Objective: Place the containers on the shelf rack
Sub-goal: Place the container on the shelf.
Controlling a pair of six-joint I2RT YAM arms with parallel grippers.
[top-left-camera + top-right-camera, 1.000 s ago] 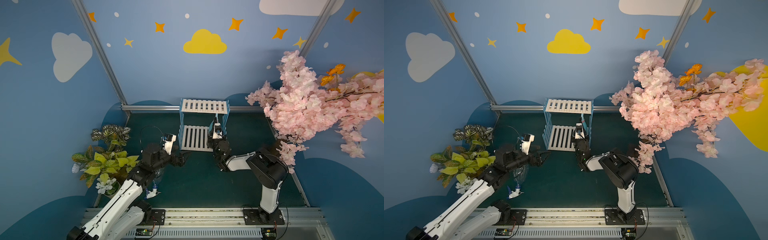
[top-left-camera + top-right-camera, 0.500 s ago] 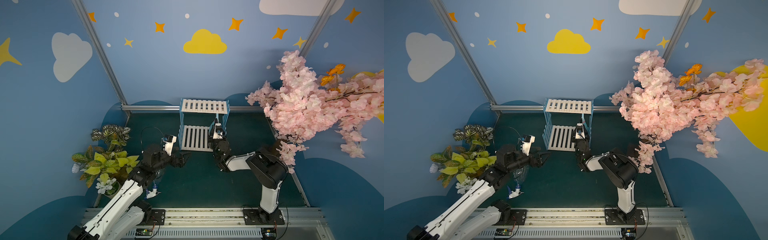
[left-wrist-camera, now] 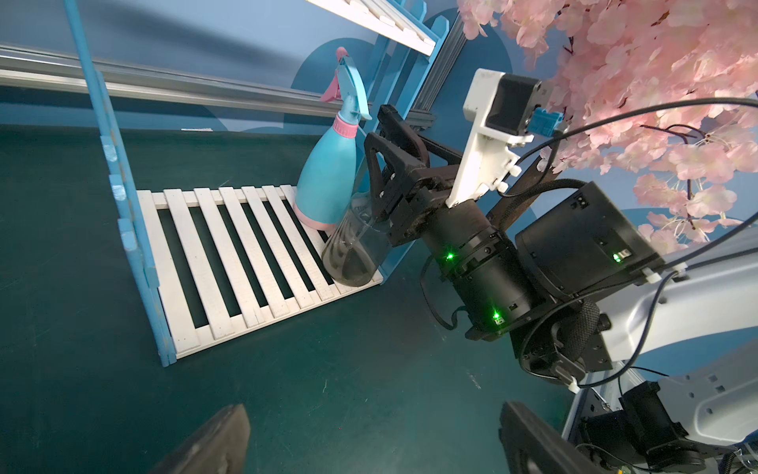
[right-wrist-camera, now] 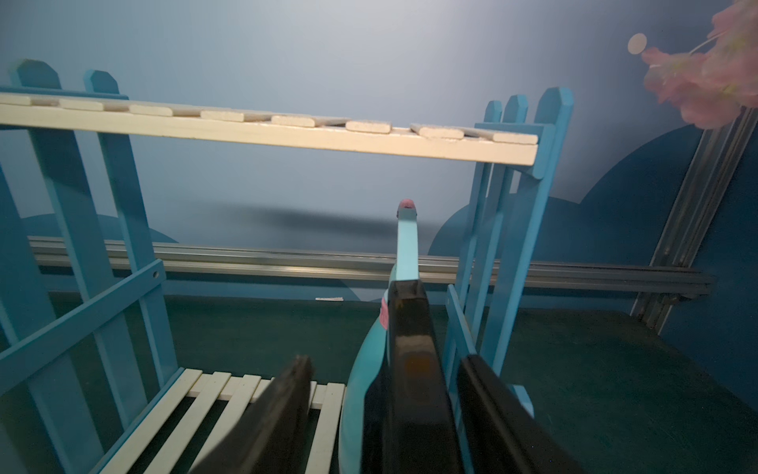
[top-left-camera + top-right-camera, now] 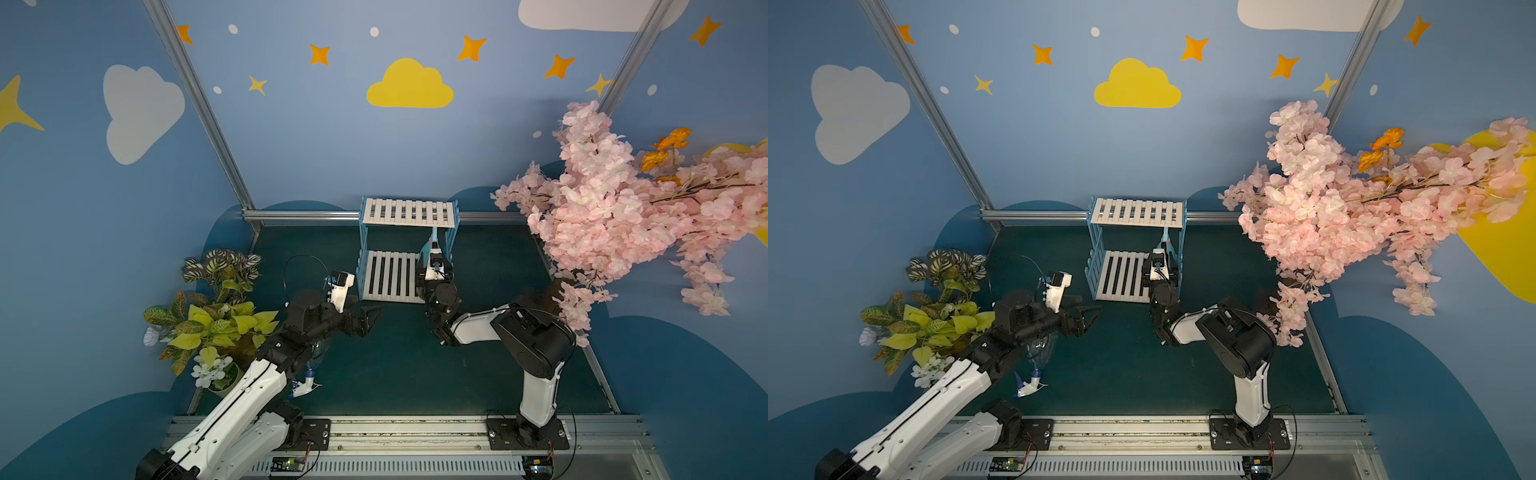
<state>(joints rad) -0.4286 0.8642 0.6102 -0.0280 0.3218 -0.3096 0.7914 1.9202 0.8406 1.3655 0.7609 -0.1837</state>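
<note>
Both spread: left hand (image 5: 370,320) over open mat (image 5: 395,365); right hand (image 4: 385,361) straddling dark bottle (image 3: 352,250) at right rack (image 3: 123,193) edge.

A pink blossom branch (image 5: 615,232) is hanging over one side of the dark green mat (image 5: 399,374), with orange flowers (image 5: 670,140) sitting among its upper twigs. A potted leafy plant (image 5: 208,320) is standing at the opposite edge. A yellow cloud (image 5: 409,87) and orange stars (image 5: 471,48) are decorating the blue wall (image 5: 332,145) behind.
</note>
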